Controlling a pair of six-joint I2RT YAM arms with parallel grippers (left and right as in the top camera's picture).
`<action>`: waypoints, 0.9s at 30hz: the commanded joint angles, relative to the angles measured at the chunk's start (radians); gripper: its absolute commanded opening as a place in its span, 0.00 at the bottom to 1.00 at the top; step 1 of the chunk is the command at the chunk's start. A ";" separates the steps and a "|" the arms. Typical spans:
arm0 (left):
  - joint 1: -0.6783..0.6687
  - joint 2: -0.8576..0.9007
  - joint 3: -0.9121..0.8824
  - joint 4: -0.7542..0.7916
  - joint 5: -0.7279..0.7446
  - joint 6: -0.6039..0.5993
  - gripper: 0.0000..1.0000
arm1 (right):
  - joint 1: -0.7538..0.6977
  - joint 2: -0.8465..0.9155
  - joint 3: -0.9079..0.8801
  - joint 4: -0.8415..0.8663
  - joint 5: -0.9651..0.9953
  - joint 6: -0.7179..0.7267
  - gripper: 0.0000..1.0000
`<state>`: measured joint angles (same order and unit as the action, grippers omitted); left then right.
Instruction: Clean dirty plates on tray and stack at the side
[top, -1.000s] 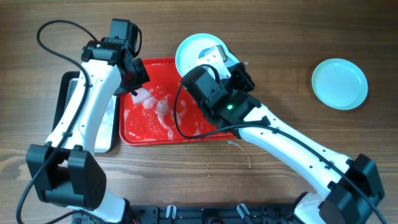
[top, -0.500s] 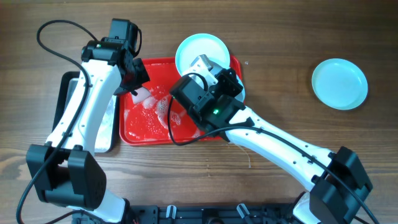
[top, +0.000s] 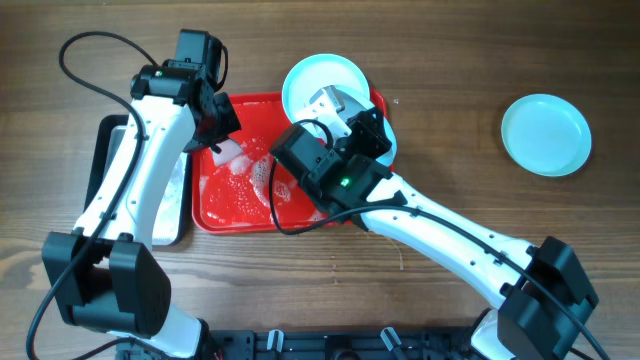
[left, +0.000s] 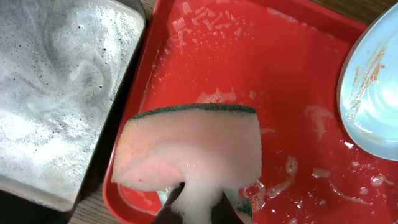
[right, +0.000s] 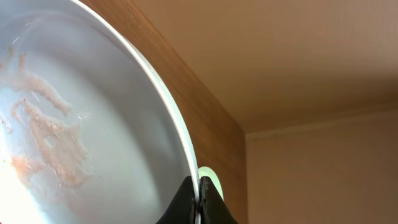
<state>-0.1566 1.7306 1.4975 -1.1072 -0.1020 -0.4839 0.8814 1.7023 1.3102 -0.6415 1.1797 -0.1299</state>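
On the left of the bench (top: 30, 120), a silver tray (left: 56, 93) holds grey soapy water, just beside the left edge of the red tray (left: 249, 74). The left pincer (left: 194, 208) is clamped on a pink sponge (left: 193, 146) with a green scouring face. It is poised over the foam-flecked left half of the red tray and touches no plate.

At centre, the right pincer (right: 200, 198) is closed on the rim of a streaked plate (right: 74, 124). It holds the plate tipped at the red tray's far edge, with brownish smears showing on the whitish centre. A sliver of turquoise (top: 388, 142) peeks from under the right wrist. It appears to be the same plate's edge, though most of it is hidden. Far to the right, a clean-looking plate (top: 545, 135) lies alone on bare wood, well apart from the red tray.

The step in hand appears to be presenting the dirty plate for scrubbing. The next move likely calls for bringing the sponge and the plate's face together over the red tray, so suds drip inside its rim. The right grip must also hold firm on a wet edge.

Room is tight at centre. Both wrists crowd the tray's far side, and the raised rim and the held plate sit close under the right arm. The right side of the bench offers open room for stacking.
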 joint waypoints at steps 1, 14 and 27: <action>0.003 -0.008 0.011 0.004 0.012 0.005 0.04 | 0.006 0.009 0.004 0.005 0.036 0.027 0.04; 0.003 -0.008 0.010 0.003 0.012 0.005 0.04 | 0.006 0.009 0.004 0.005 0.032 0.034 0.04; 0.003 -0.008 0.010 0.003 0.012 0.005 0.04 | 0.006 0.009 0.004 0.001 0.006 0.059 0.04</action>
<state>-0.1566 1.7306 1.4975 -1.1069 -0.1020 -0.4839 0.8814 1.7023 1.3102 -0.6418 1.1786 -0.0978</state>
